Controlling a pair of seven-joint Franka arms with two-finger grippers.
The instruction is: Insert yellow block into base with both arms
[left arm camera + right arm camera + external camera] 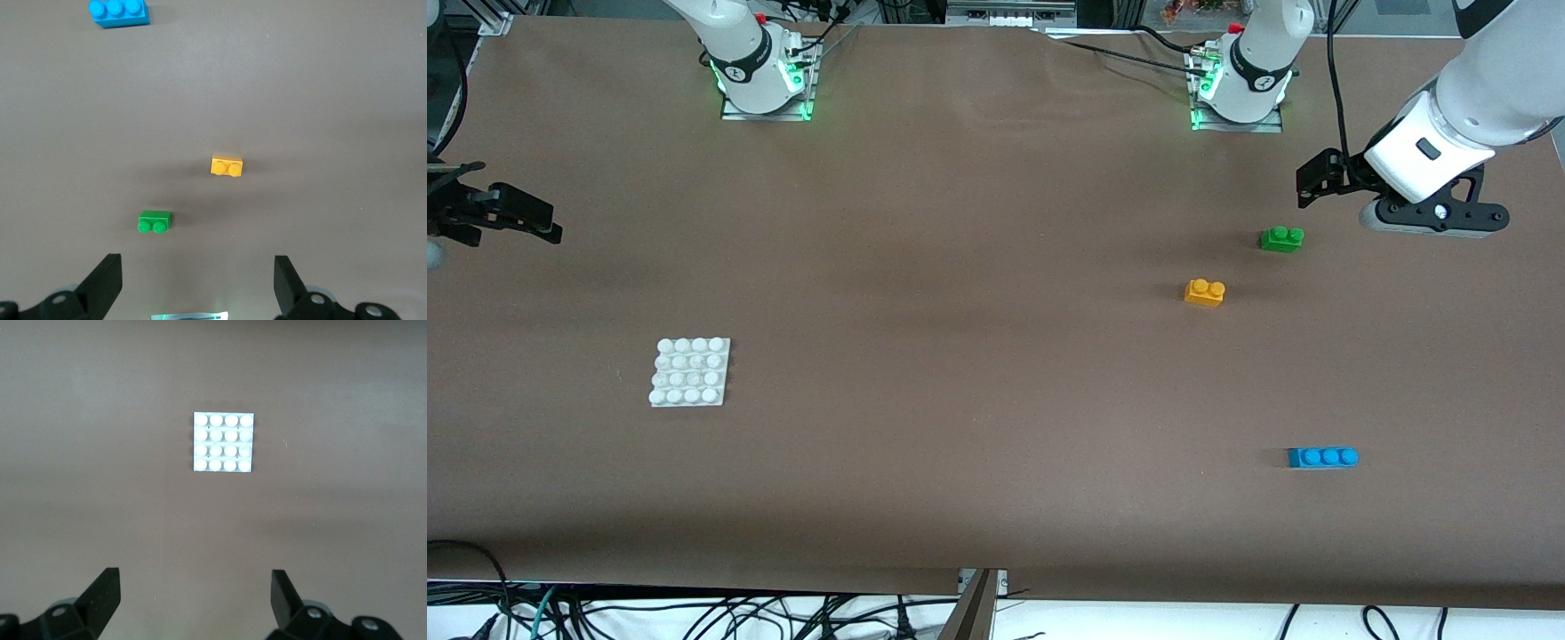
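The yellow block (1204,292) lies studs up on the brown table toward the left arm's end; it also shows in the left wrist view (227,166). The white base (690,372) lies flat toward the right arm's end and shows in the right wrist view (223,442). My left gripper (1312,182) hangs open and empty above the table close to the green brick, with its jaws wide apart in the left wrist view (197,263). My right gripper (516,209) is open and empty in the air at the right arm's end of the table, its jaws wide apart in its wrist view (193,580).
A green two-stud brick (1281,239) lies a little farther from the front camera than the yellow block and shows in the left wrist view (155,222). A blue three-stud brick (1323,458) lies nearer the front camera (119,12). Cables hang past the table's front edge.
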